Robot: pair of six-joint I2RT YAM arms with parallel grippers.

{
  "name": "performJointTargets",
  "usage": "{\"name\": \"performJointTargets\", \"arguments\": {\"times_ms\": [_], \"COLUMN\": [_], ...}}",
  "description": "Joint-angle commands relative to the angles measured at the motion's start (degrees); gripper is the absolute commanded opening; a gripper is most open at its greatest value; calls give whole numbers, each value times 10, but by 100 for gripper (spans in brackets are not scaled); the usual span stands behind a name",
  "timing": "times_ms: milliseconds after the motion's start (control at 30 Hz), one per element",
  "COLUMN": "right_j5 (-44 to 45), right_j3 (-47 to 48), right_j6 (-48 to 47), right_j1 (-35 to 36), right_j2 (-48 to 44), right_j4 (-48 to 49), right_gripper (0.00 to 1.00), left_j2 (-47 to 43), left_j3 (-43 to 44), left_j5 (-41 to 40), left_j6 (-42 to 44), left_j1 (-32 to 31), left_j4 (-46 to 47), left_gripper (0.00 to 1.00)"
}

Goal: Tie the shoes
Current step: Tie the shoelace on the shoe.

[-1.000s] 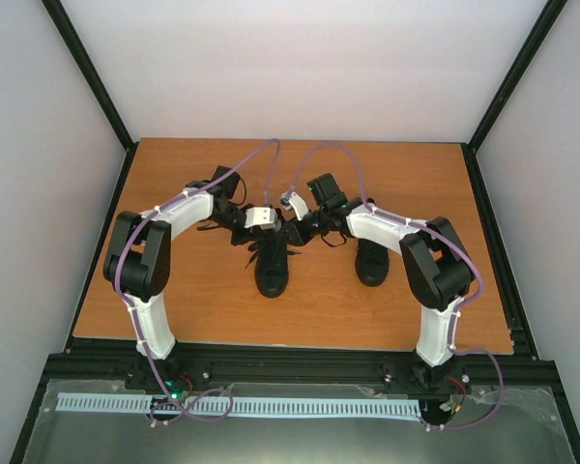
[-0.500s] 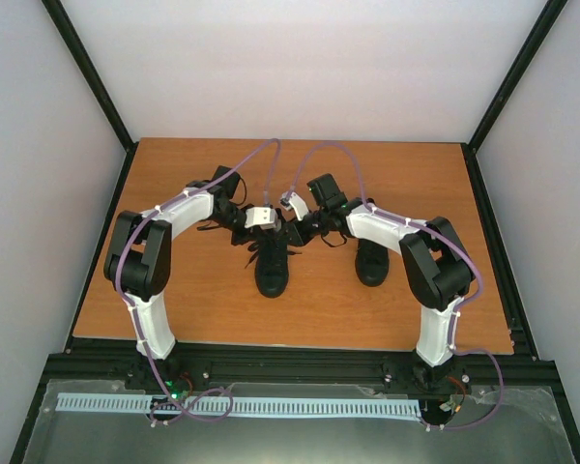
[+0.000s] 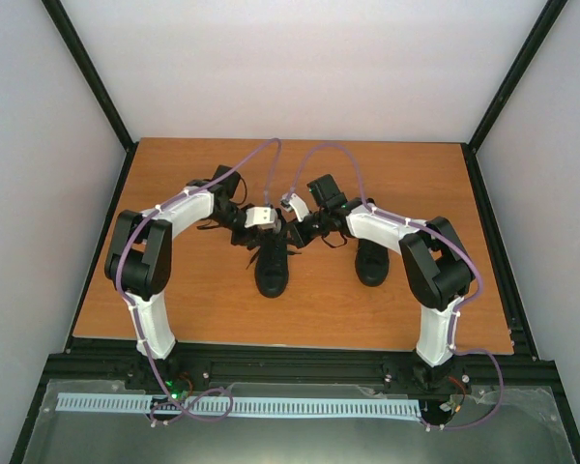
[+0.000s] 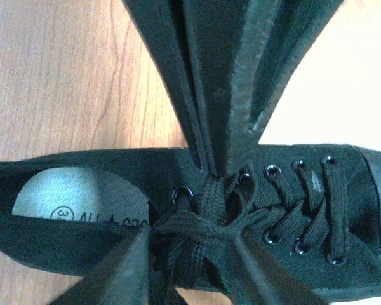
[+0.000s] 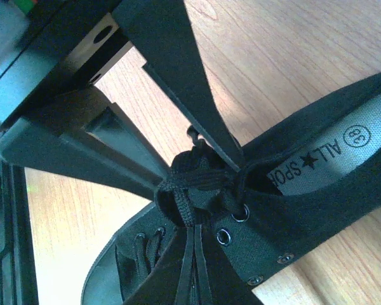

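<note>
Two black shoes stand on the wooden table (image 3: 174,300), one in the middle (image 3: 272,273) and one to the right (image 3: 371,263). Both grippers meet over the middle shoe (image 4: 317,248) at its top eyelets. My left gripper (image 4: 193,240) is open, its fingers astride the crossed black laces (image 4: 209,219) without pinching them. My right gripper (image 5: 193,227) is shut on a lace strand (image 5: 183,206) that runs up from the knot; in the left wrist view this right gripper (image 4: 219,166) shows as a closed wedge. In the right wrist view the left gripper (image 5: 203,166) spreads around the knot.
The right shoe lies partly under my right forearm (image 3: 382,227). Black frame rails (image 3: 271,353) border the table's near edge and sides, with grey walls behind. Purple cables (image 3: 271,155) arch above both wrists.
My left gripper has opened off the lace and my right gripper has closed on a strand. Neither arm has visibly shifted over the middle shoe.
</note>
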Motion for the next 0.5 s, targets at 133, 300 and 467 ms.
{"name": "performJointTargets", "arguments": {"times_ms": [133, 300, 467], "right_j5": [10, 8, 10], "right_j3": [2, 3, 3], "right_j6": [-7, -7, -3], "right_j1": [4, 4, 4], "right_j2": [-2, -3, -5], "right_j4": [6, 6, 9], "right_gripper": [3, 3, 3], "left_j2": [-33, -56, -64], "left_j3": [14, 33, 37], "left_j5": [-11, -8, -3], "left_j6": [40, 28, 30], "left_j1": [1, -2, -16], "left_j4": [-16, -37, -53], "left_gripper": [51, 55, 58]}}
